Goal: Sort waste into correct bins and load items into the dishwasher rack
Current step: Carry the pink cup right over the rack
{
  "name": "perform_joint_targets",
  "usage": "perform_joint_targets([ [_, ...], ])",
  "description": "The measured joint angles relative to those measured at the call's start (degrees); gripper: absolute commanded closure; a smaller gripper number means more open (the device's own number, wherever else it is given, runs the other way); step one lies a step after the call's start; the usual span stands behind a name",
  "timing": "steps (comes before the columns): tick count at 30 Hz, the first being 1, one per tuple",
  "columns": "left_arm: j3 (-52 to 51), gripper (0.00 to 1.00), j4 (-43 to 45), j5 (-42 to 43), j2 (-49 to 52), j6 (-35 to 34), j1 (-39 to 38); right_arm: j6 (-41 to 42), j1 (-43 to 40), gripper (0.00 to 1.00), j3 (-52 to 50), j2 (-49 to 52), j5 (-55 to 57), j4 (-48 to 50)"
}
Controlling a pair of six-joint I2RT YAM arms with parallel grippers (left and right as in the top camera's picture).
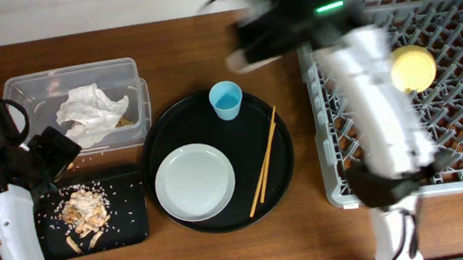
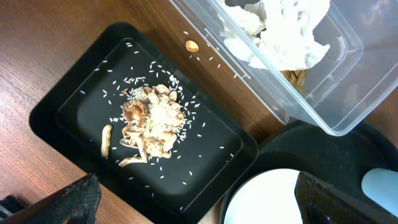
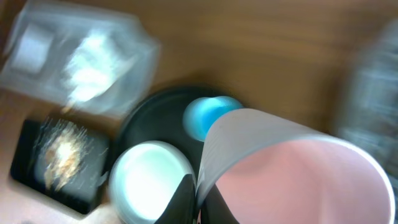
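Observation:
My right gripper (image 3: 200,202) is shut on the rim of the small pink cup (image 3: 298,174), and the arm shows blurred in the overhead view (image 1: 268,29) behind the round tray. My left gripper (image 2: 199,208) is open and empty over the far edge of the shallow black tray (image 2: 68,87), which holds the food scraps (image 2: 149,121) (image 1: 83,210). The crumpled napkin (image 1: 90,113) lies in the clear box (image 1: 26,88). The grey plate (image 1: 195,182), light-blue cup (image 1: 226,101) and chopsticks (image 1: 263,161) sit on the round black tray (image 1: 224,220). The yellow bowl (image 1: 412,68) is in the dishwasher rack (image 1: 462,7).
The rack fills the right side of the table. A few rice grains and a scrap (image 2: 192,45) lie on the wood between the black tray and the clear box. The right wrist view is motion-blurred.

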Motion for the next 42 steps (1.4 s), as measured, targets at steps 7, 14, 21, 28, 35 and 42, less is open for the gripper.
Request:
perform_joint_targets([
  [7, 0.0, 0.01, 0.0, 0.0, 0.0, 0.0, 0.0, -3.5, -28.9, 0.96, -5.0, -1.9, -7.7, -3.5],
  [14, 0.0, 0.01, 0.0, 0.0, 0.0, 0.0, 0.0, -10.8, -37.6, 0.96, -32.0, -8.2, -12.9, -3.3],
  [21, 0.0, 0.01, 0.0, 0.0, 0.0, 0.0, 0.0, -22.3, -44.0, 0.96, -47.2, -13.2, -27.3, 1.7],
  [28, 0.0, 0.01, 0.0, 0.0, 0.0, 0.0, 0.0, -38.0, -47.1, 0.96, -65.0, -13.2, -48.4, 6.8],
  [35, 0.0, 0.01, 0.0, 0.0, 0.0, 0.0, 0.0, -41.9, -51.8, 0.96, -83.8, -13.2, -63.9, 21.9],
  [42, 0.0, 0.01, 0.0, 0.0, 0.0, 0.0, 0.0, -37.8, -52.3, 0.96, -89.1, -13.1, -68.6, 29.7],
])
